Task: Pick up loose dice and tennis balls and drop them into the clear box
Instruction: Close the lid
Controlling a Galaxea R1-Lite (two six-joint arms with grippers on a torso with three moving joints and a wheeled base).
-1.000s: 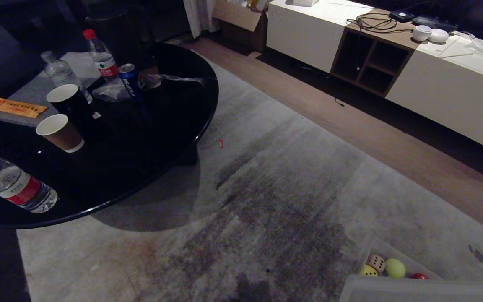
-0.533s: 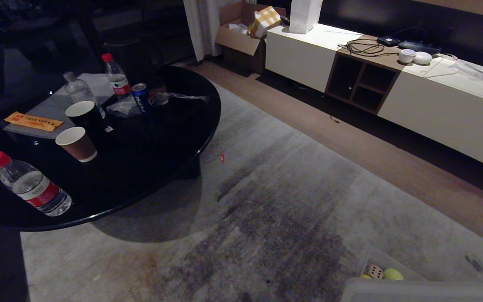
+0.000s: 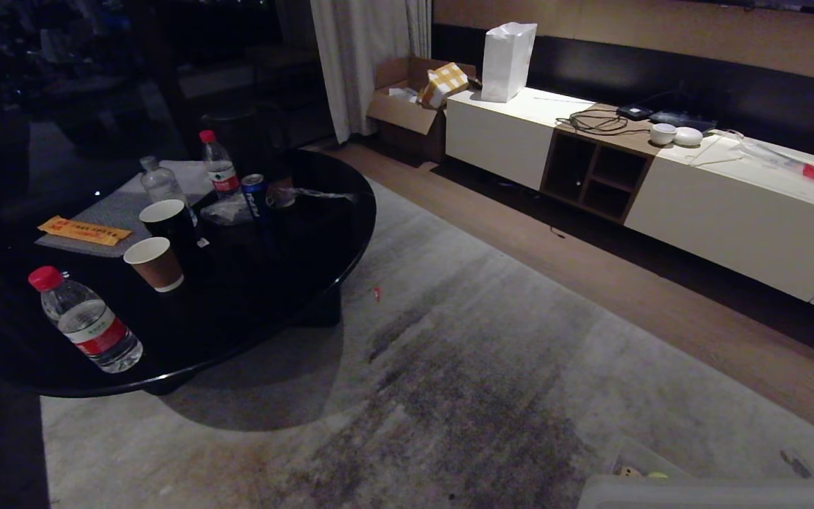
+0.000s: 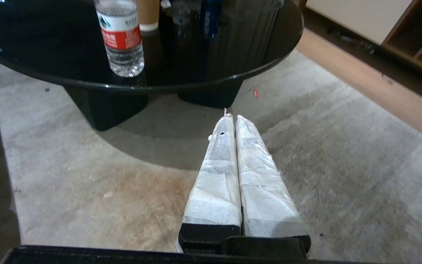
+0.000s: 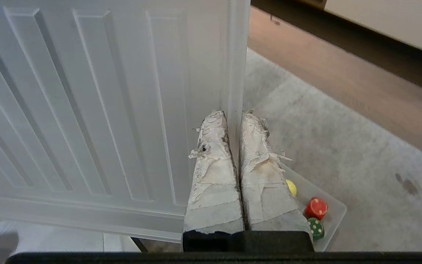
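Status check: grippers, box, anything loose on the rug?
Left gripper shut, empty, over rug. Right gripper shut on ribbed lid. Clear box below, dice inside. One small red piece loose on the rug near the table.

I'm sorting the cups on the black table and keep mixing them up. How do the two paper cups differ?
The brown cup has a light brown wall with a white band at its base; the black cup has a dark wall throughout. The brown cup stands nearer the camera, toward the capped water bottle; the black cup stands behind it, beside the clear bottle. Both are upright, open-topped and pale inside.
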